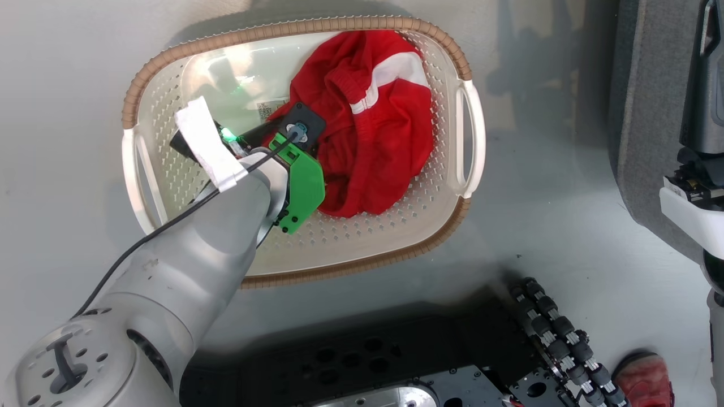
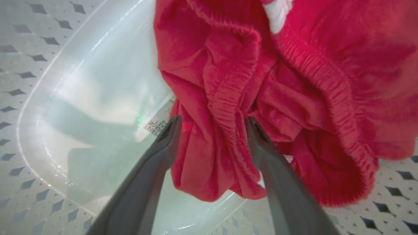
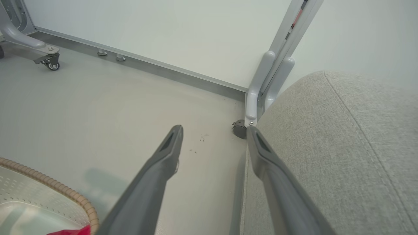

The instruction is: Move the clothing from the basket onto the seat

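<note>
Clothing (image 1: 367, 130) lies bunched in the right half of the basket (image 1: 390, 257). The heap is longer from the far rim toward the near wall than across. The basket's own long axis runs left to right across your head view, with a handle at each end. A white stripe crosses the upper part of the red fabric on a slant. You cannot tell whether this is one garment or several.

Your left tool (image 2: 213, 120) is down inside the basket, fingers spread. An elastic-edged fold of the red fabric stands between them, not pinched. In the head view the left wrist and its green bracket (image 1: 300, 181) cover those fingers. The label (image 2: 158, 122) on the basket bottom is partly under the cloth.

Your right tool (image 3: 214, 130) is released and holds nothing. It hangs over the floor (image 3: 98, 107) just beside the rounded edge of the seat (image 3: 343, 156). The head view cuts the seat off at its right edge.

For room, the left half of the basket bottom is bare. A strip of bare floor separates the basket's right handle from the seat. The robot's dark base (image 1: 367, 350) sits near the basket's near rim.
</note>
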You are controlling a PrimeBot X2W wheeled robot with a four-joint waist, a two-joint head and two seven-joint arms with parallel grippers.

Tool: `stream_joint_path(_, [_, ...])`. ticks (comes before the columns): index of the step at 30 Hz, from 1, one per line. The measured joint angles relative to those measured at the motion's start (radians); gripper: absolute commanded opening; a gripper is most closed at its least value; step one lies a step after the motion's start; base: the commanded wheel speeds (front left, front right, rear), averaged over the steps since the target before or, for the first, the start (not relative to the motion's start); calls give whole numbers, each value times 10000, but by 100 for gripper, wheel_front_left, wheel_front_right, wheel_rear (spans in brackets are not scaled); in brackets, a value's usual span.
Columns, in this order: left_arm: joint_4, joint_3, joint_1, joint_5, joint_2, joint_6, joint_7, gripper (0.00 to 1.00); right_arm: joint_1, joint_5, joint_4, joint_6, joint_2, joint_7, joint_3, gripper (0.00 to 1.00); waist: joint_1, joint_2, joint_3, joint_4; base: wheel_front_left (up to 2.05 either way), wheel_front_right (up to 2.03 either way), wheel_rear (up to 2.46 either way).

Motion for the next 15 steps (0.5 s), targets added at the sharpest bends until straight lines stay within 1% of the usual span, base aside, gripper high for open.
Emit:
stream_joint_path(2, [127,4,58,127,-2,215,-61,100,2,42,-29,0,0,2,-6,100,0,0,-3,-22,0,0,0])
stream_joint_path(5, [276,0,163,161,-4,320,-46,100,10,58,-73,0,-15,0,-13,100,0,0,-11,-44,0,0,0])
stream_joint_path(6, [372,2,231,211,0,328,-40,78,12,58,-92,0,-23,0,-17,100,0,0,-13,-48,0,0,0])
stream_joint_path(7, [412,2,260,207,0,318,-33,49,15,58,-100,-2,-23,0,-17,100,0,0,-16,-53,0,0,0])
stream_joint_path(8, [441,17,286,174,0,318,-75,37,21,58,-109,0,-25,0,-17,100,0,0,-20,-58,0,0,0])
stream_joint_path(10, [487,15,291,167,-2,286,-134,0,47,59,-121,0,-33,0,-19,100,0,0,-23,-61,0,0,0])
stream_joint_path(15, [598,12,291,167,-2,259,-384,0,121,63,-128,-2,-46,0,-29,100,0,0,-17,-75,0,0,0])
